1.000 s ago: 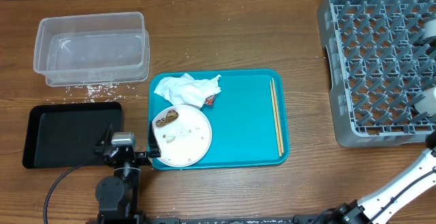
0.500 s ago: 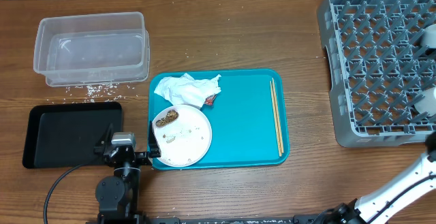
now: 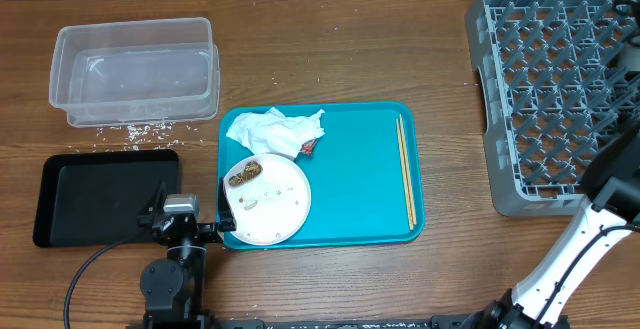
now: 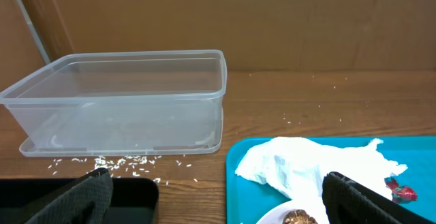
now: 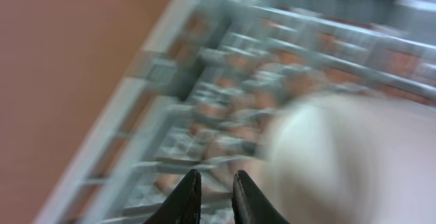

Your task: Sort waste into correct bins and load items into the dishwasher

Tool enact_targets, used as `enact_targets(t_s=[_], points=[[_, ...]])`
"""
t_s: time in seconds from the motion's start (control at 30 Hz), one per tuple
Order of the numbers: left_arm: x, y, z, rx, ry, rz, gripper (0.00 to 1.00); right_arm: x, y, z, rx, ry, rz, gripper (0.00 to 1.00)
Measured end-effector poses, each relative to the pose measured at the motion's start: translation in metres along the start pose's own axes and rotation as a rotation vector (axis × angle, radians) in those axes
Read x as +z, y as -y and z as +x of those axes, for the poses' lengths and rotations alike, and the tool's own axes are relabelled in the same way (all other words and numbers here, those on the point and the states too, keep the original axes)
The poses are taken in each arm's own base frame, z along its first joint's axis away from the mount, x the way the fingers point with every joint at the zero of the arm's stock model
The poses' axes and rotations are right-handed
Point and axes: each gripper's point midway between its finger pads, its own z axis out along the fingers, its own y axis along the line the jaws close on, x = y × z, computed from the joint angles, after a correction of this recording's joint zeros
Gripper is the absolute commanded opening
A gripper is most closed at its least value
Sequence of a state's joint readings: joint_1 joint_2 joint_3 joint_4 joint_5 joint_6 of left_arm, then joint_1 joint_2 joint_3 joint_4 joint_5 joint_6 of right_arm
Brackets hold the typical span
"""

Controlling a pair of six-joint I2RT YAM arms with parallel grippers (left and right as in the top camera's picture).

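A crumpled white napkin, a red wrapper and wooden chopsticks lie on the teal tray. A white plate there holds a brown lump and some rice. My left gripper is open and empty, well above the table between the black tray and the plate. The napkin and wrapper lie ahead of it. My right gripper is slightly open and empty over the grey rack. A blurred white dish sits beside it.
The clear tub stands at the back left, also in the left wrist view. Loose rice grains lie on the table in front of it. My right arm crosses the rack's front right corner.
My right arm has swung in over the rack's right front corner. It now covers the nearer of the white dishes seen at the right edge. The left arm has not moved.
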State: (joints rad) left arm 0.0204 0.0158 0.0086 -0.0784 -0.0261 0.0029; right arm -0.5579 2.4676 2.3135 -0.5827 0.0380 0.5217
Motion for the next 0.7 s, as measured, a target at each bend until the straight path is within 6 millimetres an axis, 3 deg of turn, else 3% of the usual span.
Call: enact_targets(t_s=[0.1, 0.2, 0.37, 0.4, 0.47, 0.6, 0.7], points=[[0.000, 0.000, 0.000, 0.000, 0.000, 0.000, 1.00, 0.006, 0.037, 0.003, 0.010, -0.003, 0.124, 0.18], [0.000, 0.000, 0.000, 0.000, 0.000, 0.000, 1.00, 0.004, 0.060, 0.002, 0.009, -0.009, 0.204, 0.08], [0.000, 0.000, 0.000, 0.000, 0.000, 0.000, 1.00, -0.002, 0.088, 0.007, 0.009, -0.048, 0.294, 0.09], [0.000, 0.000, 0.000, 0.000, 0.000, 0.000, 1.00, -0.003, 0.090, 0.006, 0.010, -0.050, 0.302, 0.13], [0.000, 0.000, 0.000, 0.000, 0.000, 0.000, 1.00, -0.009, 0.089, 0.005, 0.006, -0.056, 0.308, 0.21], [0.000, 0.000, 0.000, 0.000, 0.000, 0.000, 1.00, -0.034, 0.070, -0.009, 0.005, -0.052, 0.259, 0.53], [0.000, 0.000, 0.000, 0.000, 0.000, 0.000, 1.00, -0.075, 0.026, -0.025, 0.019, -0.073, 0.088, 0.53]])
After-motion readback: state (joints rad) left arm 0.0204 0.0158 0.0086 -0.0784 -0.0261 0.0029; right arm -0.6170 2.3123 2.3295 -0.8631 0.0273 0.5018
